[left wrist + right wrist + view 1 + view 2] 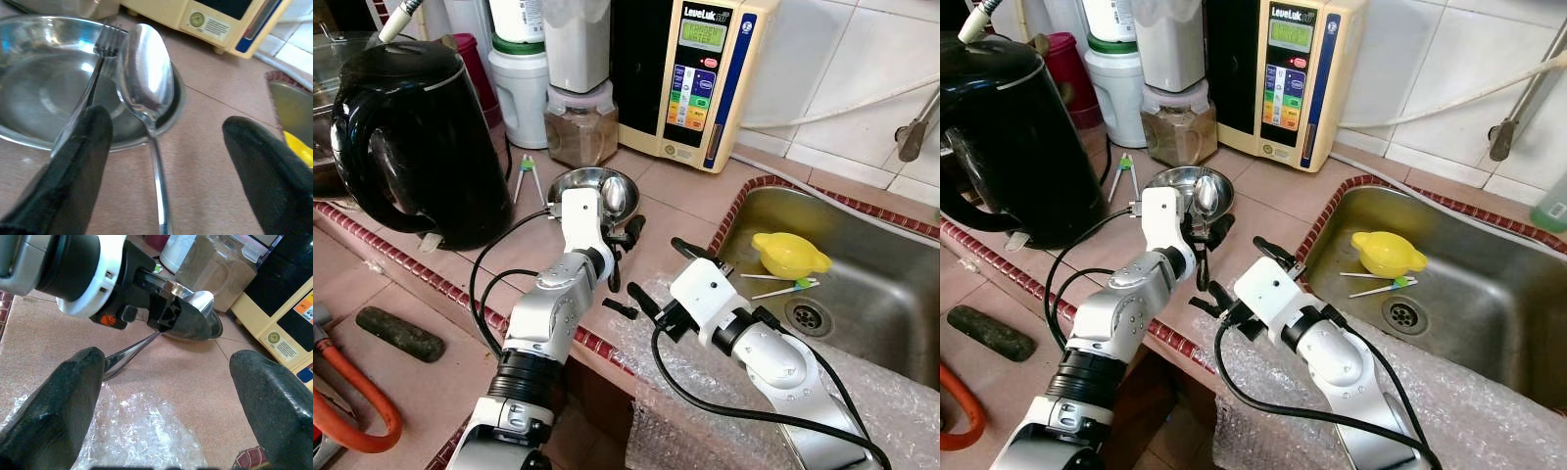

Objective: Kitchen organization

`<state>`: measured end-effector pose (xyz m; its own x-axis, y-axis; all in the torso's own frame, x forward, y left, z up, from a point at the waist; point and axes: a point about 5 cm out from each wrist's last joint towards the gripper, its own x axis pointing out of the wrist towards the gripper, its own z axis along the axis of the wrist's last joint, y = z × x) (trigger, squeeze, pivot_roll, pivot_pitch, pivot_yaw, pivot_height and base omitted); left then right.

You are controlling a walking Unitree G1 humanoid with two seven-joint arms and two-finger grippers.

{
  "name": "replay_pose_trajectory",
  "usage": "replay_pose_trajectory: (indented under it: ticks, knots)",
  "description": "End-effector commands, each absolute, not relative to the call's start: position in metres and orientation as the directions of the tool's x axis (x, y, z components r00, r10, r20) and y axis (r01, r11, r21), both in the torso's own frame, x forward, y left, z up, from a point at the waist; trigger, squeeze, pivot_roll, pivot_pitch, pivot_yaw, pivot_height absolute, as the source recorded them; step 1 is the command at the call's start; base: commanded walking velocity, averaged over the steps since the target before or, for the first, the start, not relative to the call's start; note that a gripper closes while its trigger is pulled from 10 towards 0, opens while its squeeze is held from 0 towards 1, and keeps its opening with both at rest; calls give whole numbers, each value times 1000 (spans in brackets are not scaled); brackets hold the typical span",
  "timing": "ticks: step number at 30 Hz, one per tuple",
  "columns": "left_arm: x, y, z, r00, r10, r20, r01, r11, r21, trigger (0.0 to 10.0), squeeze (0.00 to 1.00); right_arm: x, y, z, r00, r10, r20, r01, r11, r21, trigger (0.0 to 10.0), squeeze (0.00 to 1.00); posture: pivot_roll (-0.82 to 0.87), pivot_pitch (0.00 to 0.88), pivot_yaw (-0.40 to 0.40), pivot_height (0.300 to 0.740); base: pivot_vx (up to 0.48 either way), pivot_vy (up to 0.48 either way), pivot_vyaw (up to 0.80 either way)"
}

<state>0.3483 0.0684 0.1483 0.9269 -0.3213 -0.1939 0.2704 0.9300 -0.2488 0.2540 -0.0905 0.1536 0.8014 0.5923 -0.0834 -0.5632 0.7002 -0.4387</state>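
A shiny steel spoon (146,83) rests with its bowl on the right rim of a shallow round steel dish (578,181) at the middle of the tiled table (685,211), its handle pointing near; a steel fork (100,54) lies in the dish just left of it; the left end effector (622,257) hovers over the handle, fingers spread wide and empty; right of it the right end effector (651,279) hangs over clear bubble wrap (142,431), also wide apart, gripping nothing.

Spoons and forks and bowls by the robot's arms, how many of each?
Spoon: 1
Fork: 1
Steel bowl: 1
Yellow bowl in the sink: 1
Total: 4
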Motion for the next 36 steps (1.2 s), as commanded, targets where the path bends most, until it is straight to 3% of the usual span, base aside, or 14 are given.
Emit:
replay_pose_trajectory:
  ticks: [1, 13, 21, 36]
  knots:
    - [351, 72, 162, 939, -312, -143, 277, 935, -222, 10000, 1000, 254, -92, 157, 807, 587, -72, -552, 704, -447, 10000, 0, -61, 46, 17, 740, 0, 0, 0]
    - [323, 86, 159, 898, -416, -142, 388, 902, -189, 10000, 1000, 255, -91, 157, 797, 600, -75, -562, 691, -454, 10000, 0, -30, 47, -2, 740, 0, 0, 0]
    - [291, 78, 148, 820, -544, -176, 521, 838, -162, 10000, 1000, 254, -90, 156, 778, 622, -91, -586, 667, -460, 10000, 0, -19, 57, -29, 740, 0, 0, 0]
    - [315, 87, 120, 901, -310, -304, 254, 944, -211, 10000, 1000, 249, -93, 156, 777, 621, -107, -591, 660, -464, 10000, 0, -60, 67, -31, 740, 0, 0, 0]
